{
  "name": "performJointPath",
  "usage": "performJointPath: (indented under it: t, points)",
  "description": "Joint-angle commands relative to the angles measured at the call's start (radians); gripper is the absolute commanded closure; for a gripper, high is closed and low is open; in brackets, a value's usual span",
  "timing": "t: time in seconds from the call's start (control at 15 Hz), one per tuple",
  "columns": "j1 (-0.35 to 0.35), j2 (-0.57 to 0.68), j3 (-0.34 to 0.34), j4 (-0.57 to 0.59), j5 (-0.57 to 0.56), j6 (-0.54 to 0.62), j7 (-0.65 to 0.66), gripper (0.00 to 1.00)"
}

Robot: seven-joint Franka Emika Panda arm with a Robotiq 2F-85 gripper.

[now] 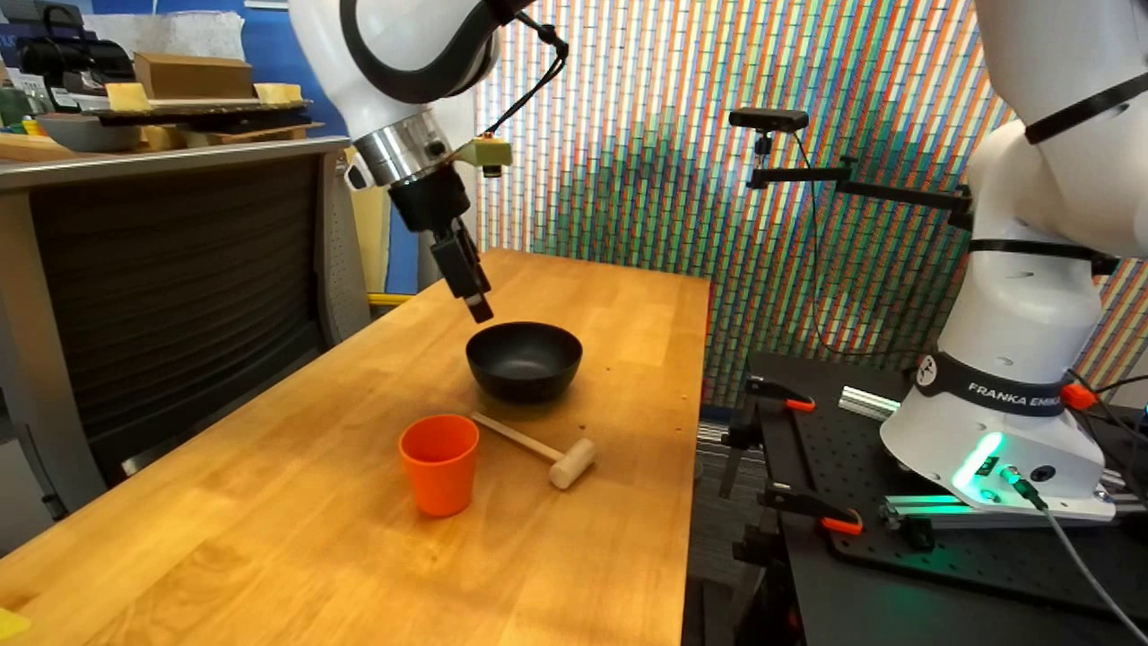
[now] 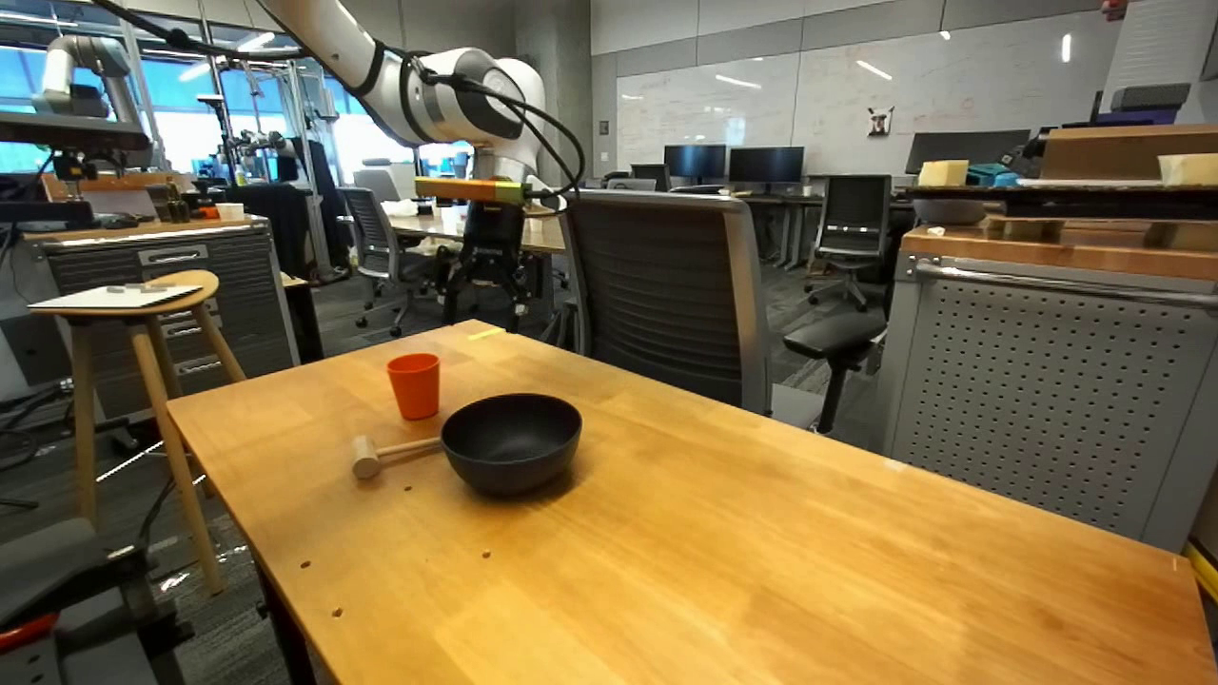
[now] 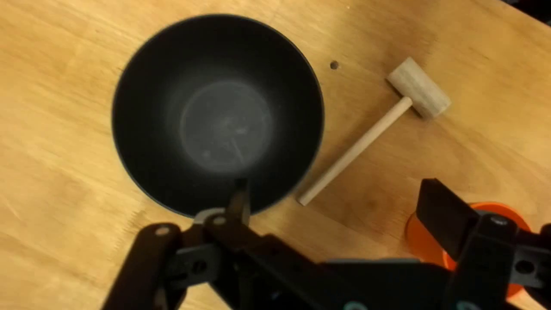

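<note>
While my gripper point(image 3: 335, 185) hangs wide and empty, I judge the black bowl point(image 3: 226, 125) light, stiff and slick. I'd pinch its thin rim.

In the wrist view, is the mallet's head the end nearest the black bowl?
No, the wrist view shows the handle ending beside the black bowl and the mallet's head farther off.

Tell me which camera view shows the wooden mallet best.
The wrist view: it shows the wooden mallet large and from above, with its head and whole handle uncovered. Both exterior views show it smaller and at a slant; in an exterior view, the black bowl seems to cover the handle's tip.
</note>
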Motion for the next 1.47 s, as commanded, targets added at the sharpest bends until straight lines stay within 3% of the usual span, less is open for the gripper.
performJointPath:
  t: [0.0,0.33,0.53,0.8,1.2,1.27,1.4]
  points:
    - [0.031,0.161,0.035,0.243,0.015,-0.119,0.034,0.0]
    - [0.055,0.319,0.054,0.464,0.08,-0.222,0.086,0.0]
    - [0.059,0.383,0.056,0.539,0.106,-0.25,0.108,0.0]
    - [0.071,0.459,0.055,0.599,0.122,-0.27,0.134,0.0]
    - [0.08,0.48,0.066,0.598,0.127,-0.342,0.123,0.0]
    - [0.084,0.478,0.065,0.592,0.122,-0.328,0.124,0.25]
    - [0.083,0.478,0.069,0.586,0.125,-0.316,0.118,0.34]
